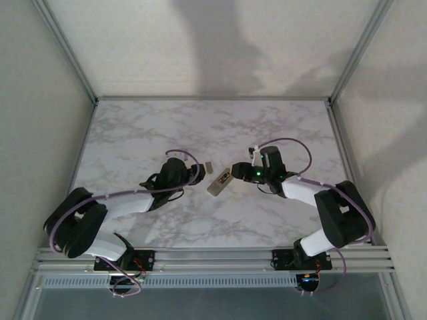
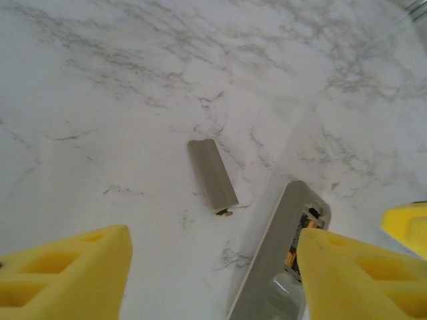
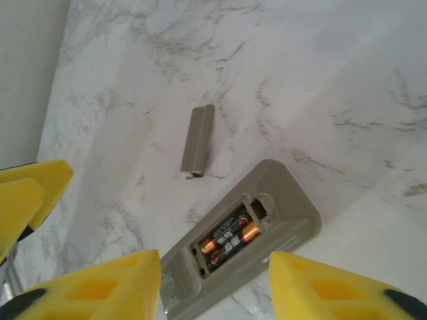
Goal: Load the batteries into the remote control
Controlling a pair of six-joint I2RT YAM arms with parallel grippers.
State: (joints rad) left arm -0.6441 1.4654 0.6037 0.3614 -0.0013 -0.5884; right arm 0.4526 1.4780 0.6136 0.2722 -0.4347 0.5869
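Yellow fingers (image 3: 93, 287) of my right pincer (image 3: 213, 283) stand spread wide, with the near end of the remote control (image 3: 287, 200) lying back up between them. Whether they touch it I cannot tell. Both batteries (image 3: 230, 239) sit side by side in its open compartment. Just beyond the remote, a grey battery cover (image 3: 198, 140) lies on the marble bench (image 3: 320, 80). My left pincer (image 2: 213, 273) is also spread, gripping nothing, with the remote close by one finger.
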